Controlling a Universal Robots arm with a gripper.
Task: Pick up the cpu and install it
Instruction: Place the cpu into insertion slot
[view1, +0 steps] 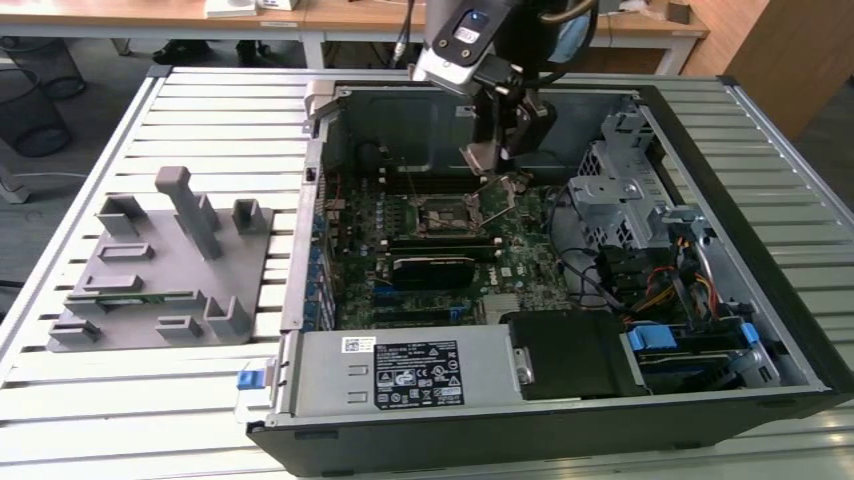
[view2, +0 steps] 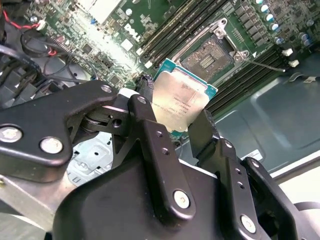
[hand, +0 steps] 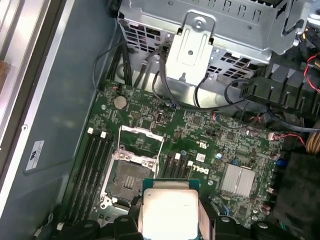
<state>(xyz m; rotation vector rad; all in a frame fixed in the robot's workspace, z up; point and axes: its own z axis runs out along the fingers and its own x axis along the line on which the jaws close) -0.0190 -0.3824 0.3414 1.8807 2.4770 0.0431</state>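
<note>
Exterior view: you had the gripper (view1: 499, 172) lowered into the open computer case (view1: 787, 340), which lay on its side on the slatted table (view1: 134, 420). The tips hung over the green motherboard (view1: 534, 255), just to the exterior view's right of the black socket (view1: 443, 215). To the exterior view's left of the case, well apart from the arm, sat the grey tray (view1: 160, 270) with a green memory stick (view1: 127, 297) lying in it. In both wrist views you could see the two black fingers (view2: 145, 112) pressed against opposite edges of the cpu (view2: 180, 102), so the gripper was clamped on it. The cpu's silvery top faced the cameras; in the second wrist view it sat tilted, its teal rim showing at the upper edge. It was held clear of the board, not seated. In the first wrist view the socket lay just beside the held cpu, its metal frame (hand: 142, 137) swung up and the contact field exposed. Memory slots (hand: 95, 165) ran alongside the socket, a small finned heat sink (hand: 239, 180) sat farther across the board, and the perforated metal drive cage (hand: 200, 40) stood beyond the board's edge.
</note>
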